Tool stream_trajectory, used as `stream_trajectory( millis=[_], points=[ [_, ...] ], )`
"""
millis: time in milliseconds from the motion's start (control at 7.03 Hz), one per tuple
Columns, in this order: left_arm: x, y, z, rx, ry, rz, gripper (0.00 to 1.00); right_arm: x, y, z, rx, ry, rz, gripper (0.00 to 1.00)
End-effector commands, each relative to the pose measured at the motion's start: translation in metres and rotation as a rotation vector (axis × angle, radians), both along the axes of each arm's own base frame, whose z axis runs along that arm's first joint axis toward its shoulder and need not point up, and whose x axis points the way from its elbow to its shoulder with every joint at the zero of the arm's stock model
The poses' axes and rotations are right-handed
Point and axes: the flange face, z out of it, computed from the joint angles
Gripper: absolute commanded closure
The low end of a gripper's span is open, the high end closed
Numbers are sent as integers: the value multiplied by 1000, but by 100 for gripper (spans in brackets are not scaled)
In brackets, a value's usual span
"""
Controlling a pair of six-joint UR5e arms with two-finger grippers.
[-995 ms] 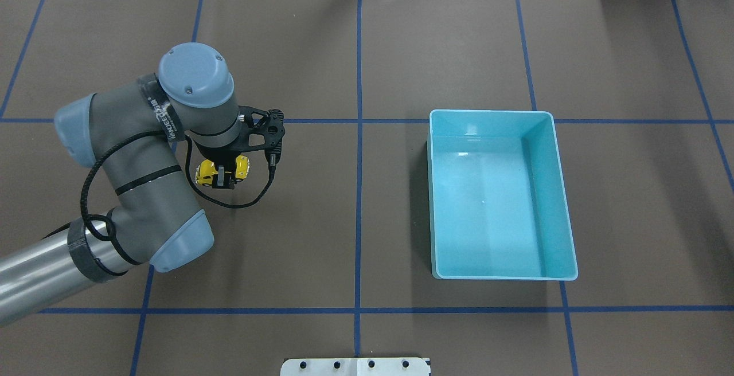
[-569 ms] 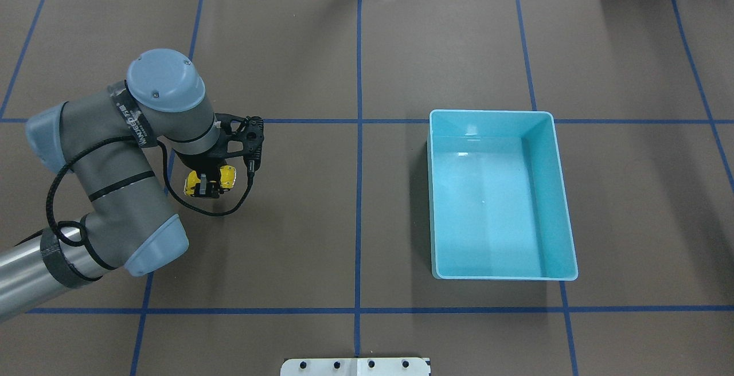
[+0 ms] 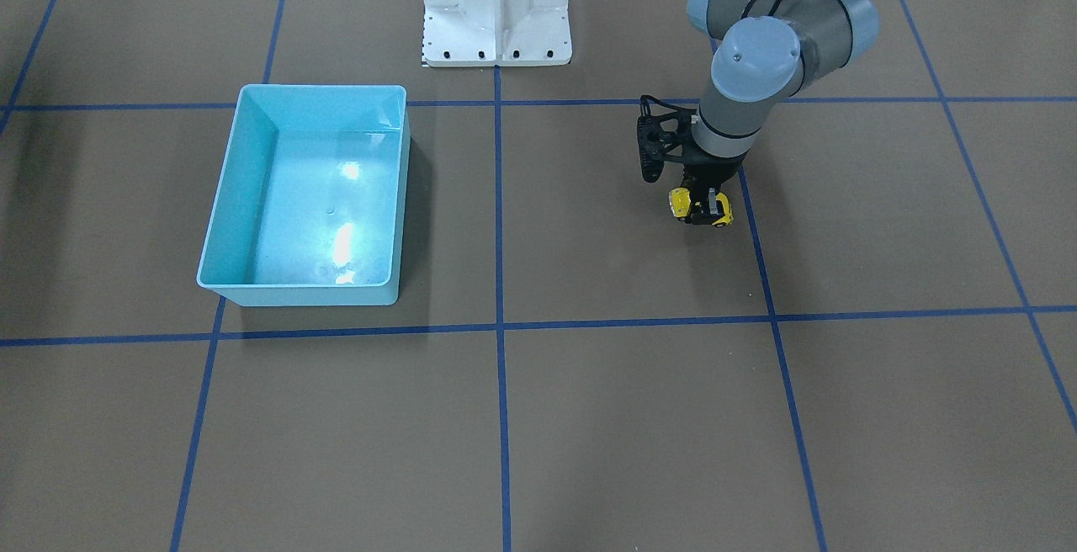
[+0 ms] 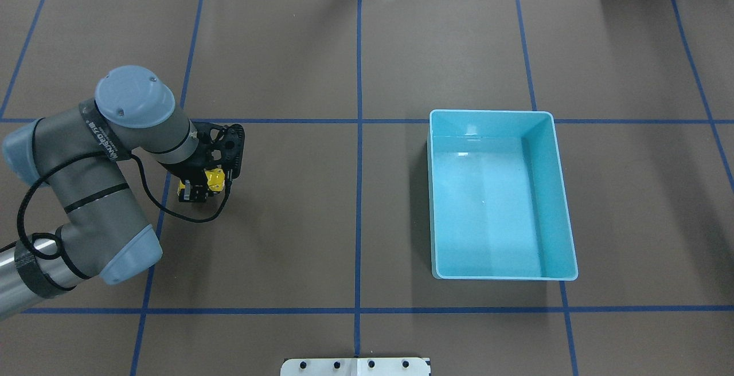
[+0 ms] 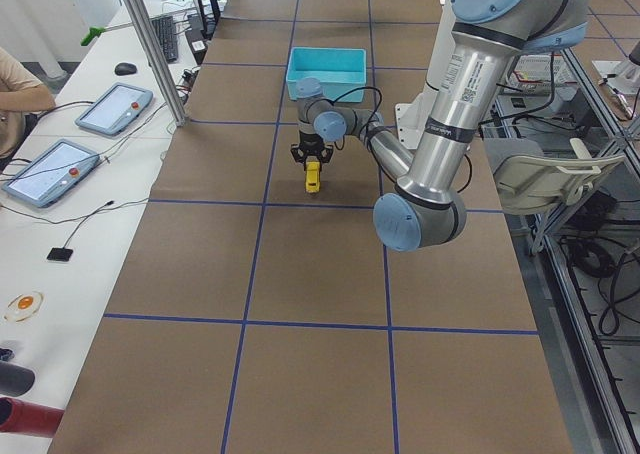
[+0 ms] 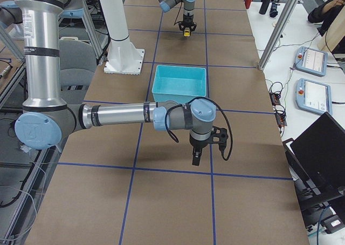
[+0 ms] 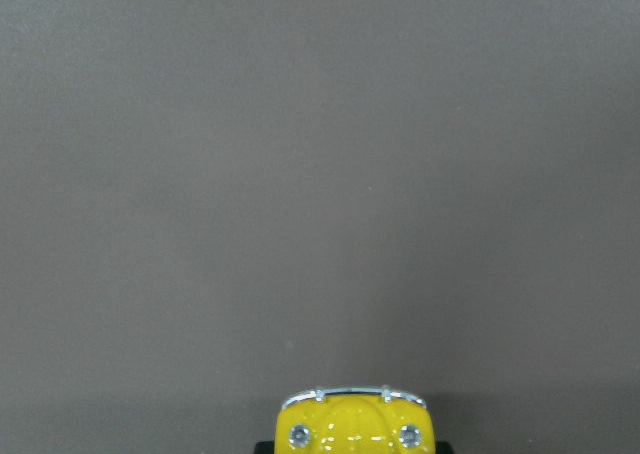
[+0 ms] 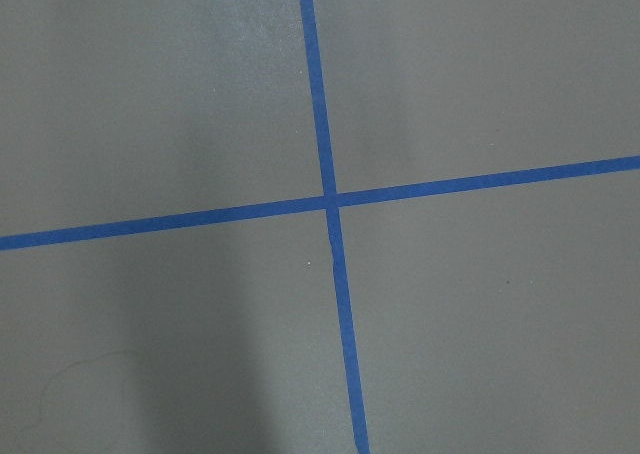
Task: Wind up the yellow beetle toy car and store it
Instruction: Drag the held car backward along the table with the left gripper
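Note:
The yellow beetle toy car [image 4: 216, 179] is on the table's left side, close to a blue tape line, and my left gripper [image 4: 198, 188] is shut across its body from above. The front-facing view shows the car [image 3: 678, 201] low at the brown table surface under the gripper [image 3: 702, 205]. I cannot tell whether its wheels touch. Only the car's chrome-trimmed yellow end [image 7: 352, 426] shows in the left wrist view. My right gripper [image 6: 195, 157] shows in the right side view, pointing down over the table near the light-blue bin [image 6: 179, 83]. I cannot tell whether it is open or shut.
The light-blue bin [image 4: 493, 114] stands with nothing in it on the table's right half, well away from the car. Blue tape lines grid the brown table cover. The white robot base [image 3: 496, 5] is at the table's near edge. A person sits at a side desk [image 5: 20, 89].
My left arm has slid leftwards in the overhead view with the yellow car held in its gripper, away from the bin. The bin has not moved.

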Motion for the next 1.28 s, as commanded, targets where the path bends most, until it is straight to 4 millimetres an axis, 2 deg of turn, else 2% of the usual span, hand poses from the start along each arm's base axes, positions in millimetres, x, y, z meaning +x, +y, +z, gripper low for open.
stream_trajectory(
  millis=[0,995,1137],
  points=[
    [-6,4,21,7,7,-1,100,0,0,0,0,1,0,0],
    [-17,10,43,26,-8,26,100,0,0,3,-5,5,2,0],
    [-19,12,51,31,-2,26,100,0,0,3,-5,5,2,0]
  ],
)
